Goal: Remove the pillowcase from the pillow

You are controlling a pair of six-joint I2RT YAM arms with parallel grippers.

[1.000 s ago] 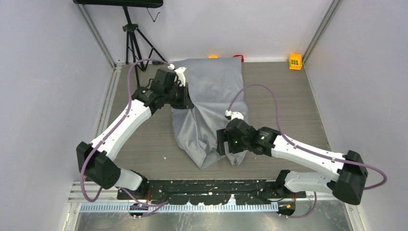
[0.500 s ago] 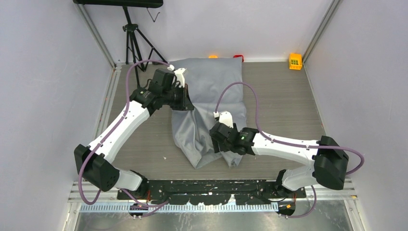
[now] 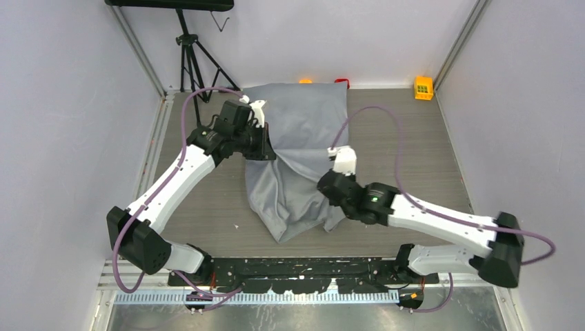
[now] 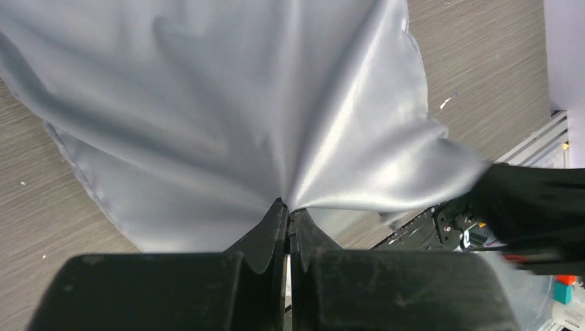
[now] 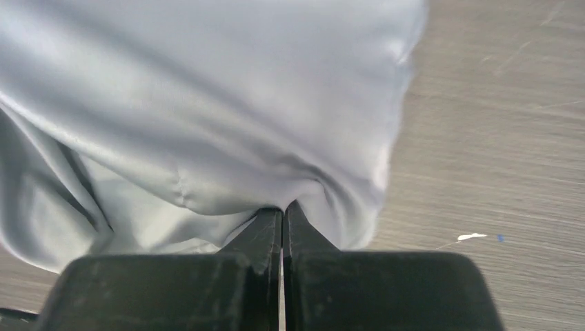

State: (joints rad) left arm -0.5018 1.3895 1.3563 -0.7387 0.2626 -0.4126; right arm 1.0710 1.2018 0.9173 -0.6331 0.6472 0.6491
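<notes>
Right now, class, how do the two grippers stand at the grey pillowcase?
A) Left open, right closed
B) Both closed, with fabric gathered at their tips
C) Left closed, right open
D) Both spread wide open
B: each wrist view shows the fingers pressed together, with folds of the pillowcase puckering at the tips of the left gripper and the right gripper.

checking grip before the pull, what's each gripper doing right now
left gripper: closed, pinching a fold of the pillowcase
right gripper: closed, pinching the pillowcase near its edge
</notes>
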